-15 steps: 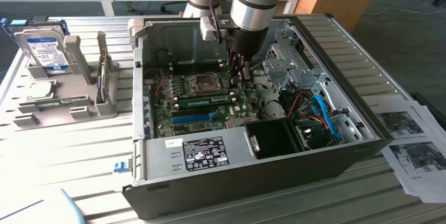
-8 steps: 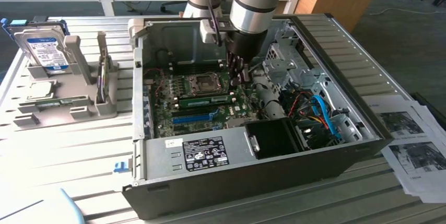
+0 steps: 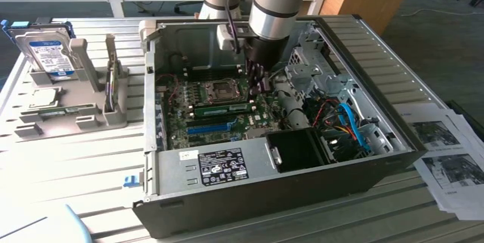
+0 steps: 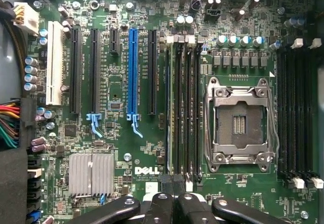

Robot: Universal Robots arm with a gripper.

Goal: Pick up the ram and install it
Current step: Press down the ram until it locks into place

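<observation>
The ram [image 3: 223, 109] is a long green stick standing on edge in a memory slot of the motherboard [image 3: 198, 97], beside the empty processor socket [image 3: 221, 88]. In the wrist view the ram [image 4: 170, 113] shows edge-on as a thin strip in the first of the black slots. My gripper [image 3: 257, 84] hangs inside the open computer case over one end of the stick. Its black fingers [image 4: 164, 204] are pressed together, so the gripper [image 4: 173, 186] is shut with nothing between them, its tips right over the stick's end. Whether they touch it I cannot tell.
The case walls [image 3: 378, 84] surround the arm, with drive cages [image 3: 310, 64], coloured cables [image 3: 344, 121] and a black fan shroud [image 3: 298, 149] toward the exterior view's right. A grey holder [image 3: 68, 115] outside the case carries a hard drive [image 3: 47, 56] and a square silver chip [image 3: 42, 97]. Papers [image 3: 446, 152] lie beside the case.
</observation>
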